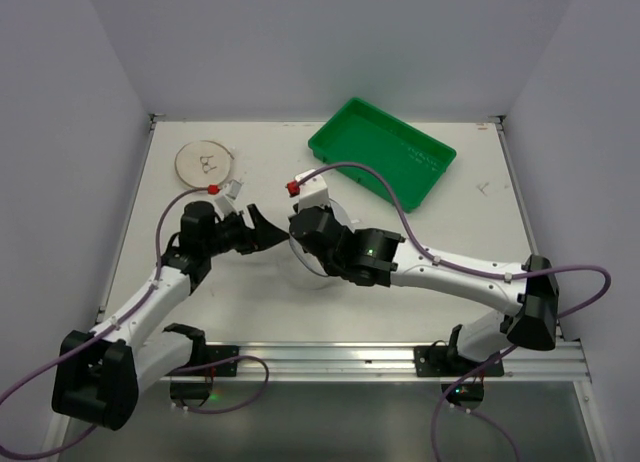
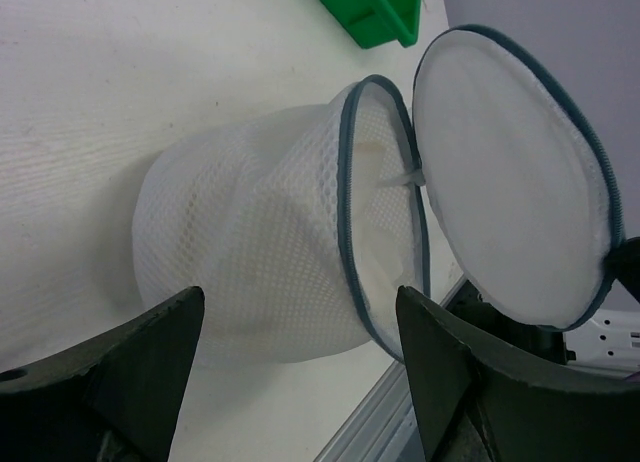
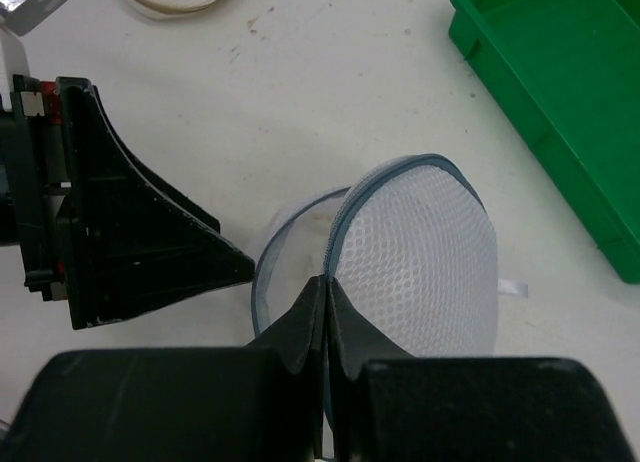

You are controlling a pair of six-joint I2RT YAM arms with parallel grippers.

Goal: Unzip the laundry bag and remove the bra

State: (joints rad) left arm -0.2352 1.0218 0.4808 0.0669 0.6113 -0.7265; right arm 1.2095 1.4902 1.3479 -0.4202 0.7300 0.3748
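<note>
Starting at the bottom edge of the top view: two arms bolted there, one end effector each. Right end effector (image 3: 326, 292), low centre of its own wrist view, pinched tight on the zipper rim of the lid (image 3: 415, 252); judged to be holding that half up and back to expose the mouth. Left end effector (image 1: 266, 229), left of centre in the top view, spread wide and gripping nothing, aimed at the mouth from just beside it; likely lined up to reach in.

Between the two, at the centre of the top view: one laundry bag (image 2: 250, 252), resting on the desk (image 1: 250, 302), mouth turned toward the left end effector. Unzipped nearly all round, two halves counted, standing apart like an open shell. Inside the mouth, one thin white strap (image 2: 405, 178) and pale folds; probably the bra, though hard to make out against the mesh. Not yet removed.

Farther up: one beige disc (image 1: 205, 162) at upper left, one green tray (image 1: 385, 152) at upper right, both well apart from the bag.
</note>
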